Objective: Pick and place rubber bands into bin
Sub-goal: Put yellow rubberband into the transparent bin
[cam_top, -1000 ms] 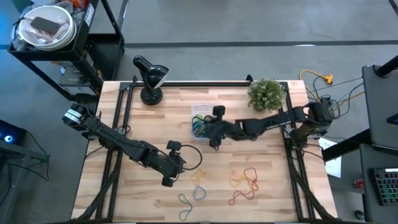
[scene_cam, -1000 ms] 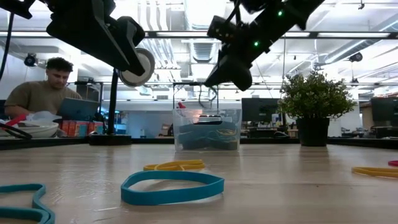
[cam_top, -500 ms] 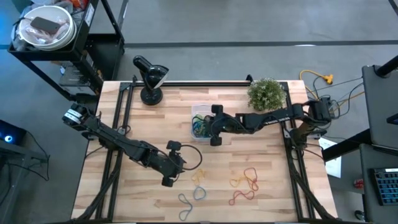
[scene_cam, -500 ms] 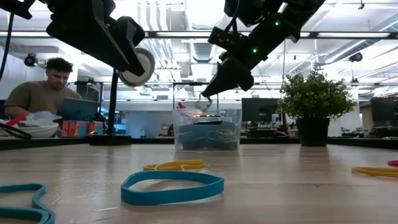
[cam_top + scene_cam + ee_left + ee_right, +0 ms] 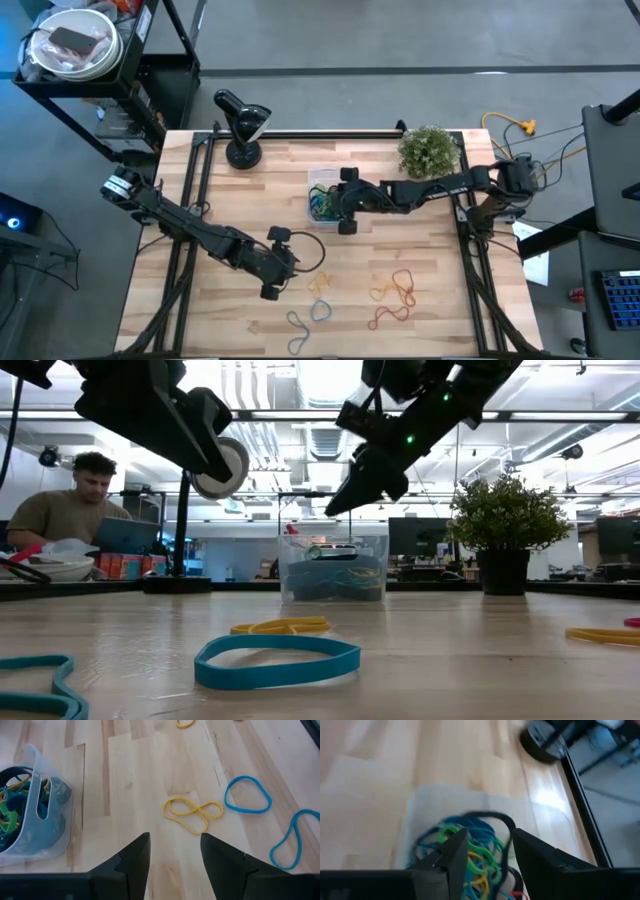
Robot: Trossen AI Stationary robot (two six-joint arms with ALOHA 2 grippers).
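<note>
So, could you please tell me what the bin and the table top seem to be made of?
The bin looks like clear, slightly frosted plastic: the coloured rubber bands inside show through its wall. The table top looks like pale wood with a smooth, likely sealed finish: jointed planks and grain lines show.

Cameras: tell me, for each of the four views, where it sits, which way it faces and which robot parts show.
High view: above the table, looking straight down; both arms show, right tool over the bin.
Low view: at tabletop height, looking level toward the room; both arms hang in from above, a blue rubber band nearest.
Left wrist view: on the left arm, looking past the open left tool at a yellow band.
Right wrist view: on the right arm, looking past its open fingers into the bin.
Shared: the bin shows in all four.
</note>
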